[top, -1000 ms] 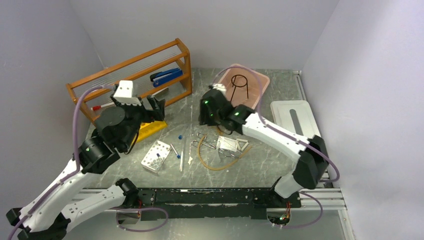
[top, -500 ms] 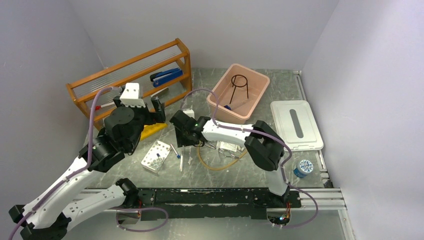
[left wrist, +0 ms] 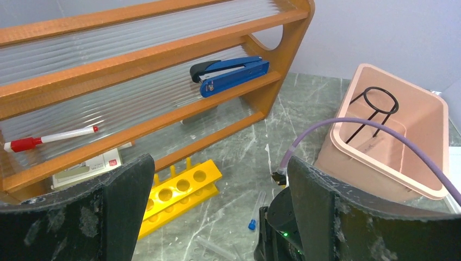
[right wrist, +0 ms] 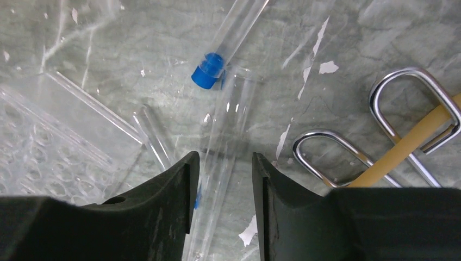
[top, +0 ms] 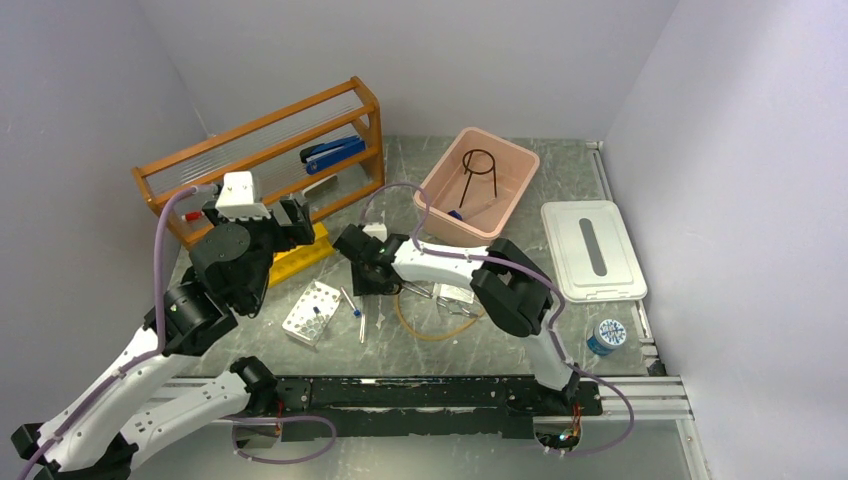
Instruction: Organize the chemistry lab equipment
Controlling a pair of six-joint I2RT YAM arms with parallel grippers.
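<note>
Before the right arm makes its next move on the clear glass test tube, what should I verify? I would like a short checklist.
1. Clear glass test tube lies between fingers of right end effector: ok.
2. Fingers closed on it: not ok, gaps visible.
3. Blue-capped tube outside the jaws: ok.
4. Metal scissor-like tongs apart from the fingers: ok.
5. Left end effector open, holding nothing: ok.

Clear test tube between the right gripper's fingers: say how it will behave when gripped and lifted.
The clear test tube looks like thin glass or plastic, so it is probably light and stiff, and possibly fragile under a squeeze. Its smooth round wall may slip in the right gripper. Lying flat on the table, it would likely roll if nudged sideways.
</note>
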